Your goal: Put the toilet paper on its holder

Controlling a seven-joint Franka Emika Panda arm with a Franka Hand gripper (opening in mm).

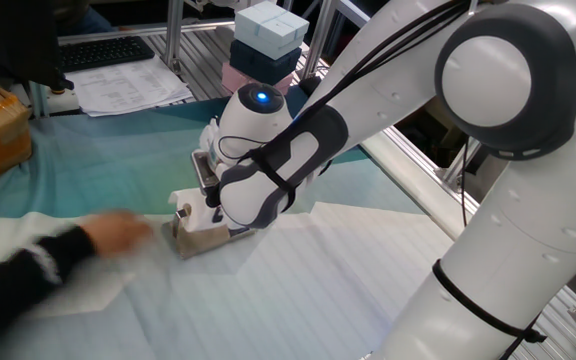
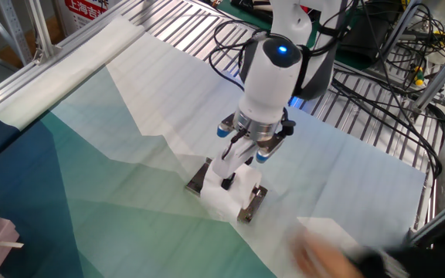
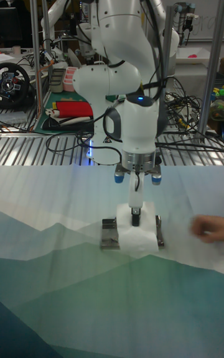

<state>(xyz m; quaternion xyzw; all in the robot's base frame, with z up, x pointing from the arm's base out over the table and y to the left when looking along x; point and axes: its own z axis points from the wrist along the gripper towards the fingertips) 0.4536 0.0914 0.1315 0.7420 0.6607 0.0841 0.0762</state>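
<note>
Paper is where it belongs, by the look of it: the toilet paper (image 2: 229, 194) sits between the two upright ends of the holder (image 2: 252, 205) on the cloth (image 2: 130, 116), with the gripper (image 3: 135, 214) pinching its top. A blurred hand (image 3: 208, 228) hovers off to the right. Best to let go gently and lift straight up, so the roll isn't dragged off.

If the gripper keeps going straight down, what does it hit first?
The gripper points straight down onto the toilet paper, which it seems to touch already; the holder lies under the roll.
</note>
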